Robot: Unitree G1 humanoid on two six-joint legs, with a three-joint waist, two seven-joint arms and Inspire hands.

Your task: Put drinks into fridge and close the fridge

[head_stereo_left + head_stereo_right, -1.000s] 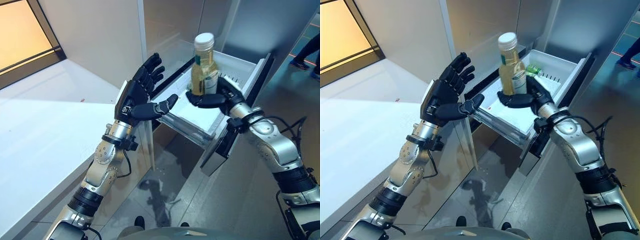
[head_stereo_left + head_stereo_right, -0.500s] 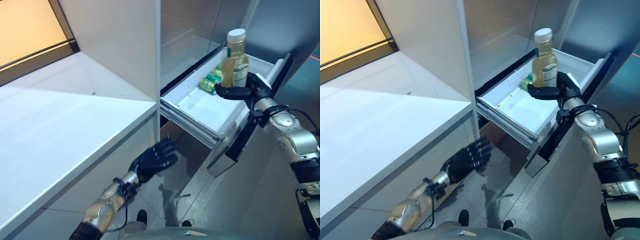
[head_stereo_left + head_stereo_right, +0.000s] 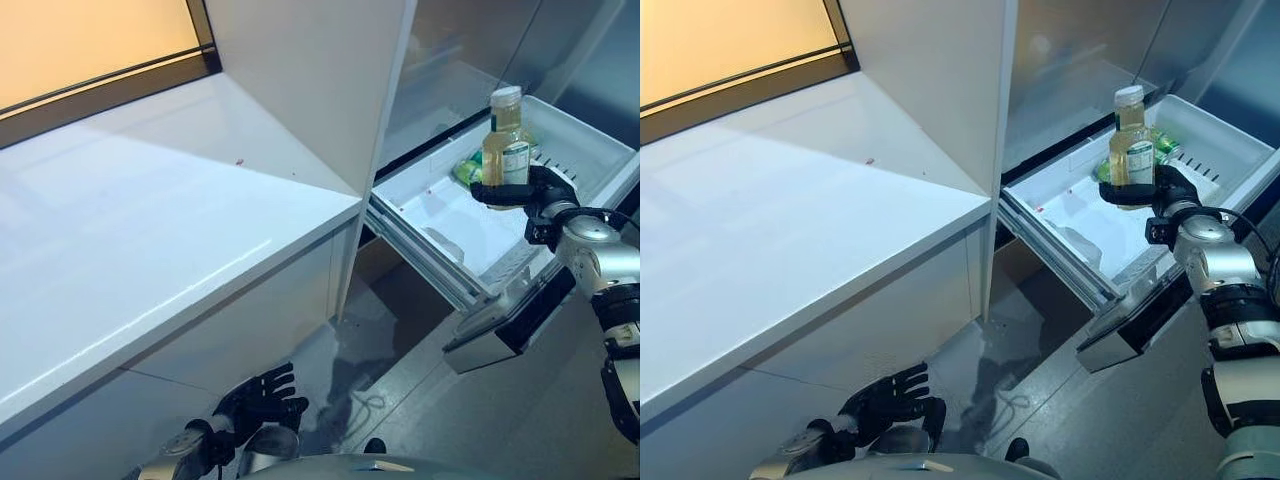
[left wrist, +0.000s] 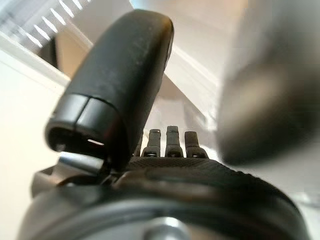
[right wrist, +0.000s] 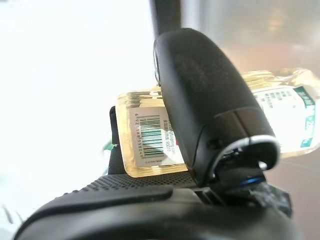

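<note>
A clear bottle of pale yellow drink [image 3: 505,138] with a white cap stands upright in my right hand [image 3: 535,188], whose fingers and thumb curl round its lower part. It is held over the white pulled-out fridge drawer [image 3: 440,215]. In the right wrist view the thumb [image 5: 210,100] lies across the bottle [image 5: 145,145]. A green drink pack [image 3: 467,170] lies in the drawer behind the bottle. My left hand [image 3: 262,392] hangs low by the floor with its fingers relaxed and holds nothing.
A white counter [image 3: 150,230] fills the left side, with a tall white cabinet panel [image 3: 310,80] at its right end. The drawer's dark front [image 3: 515,320] juts out over the grey floor [image 3: 420,420].
The camera has swung left. My left hand has dropped further down toward the floor. The right hand still holds the bottle over the drawer.
</note>
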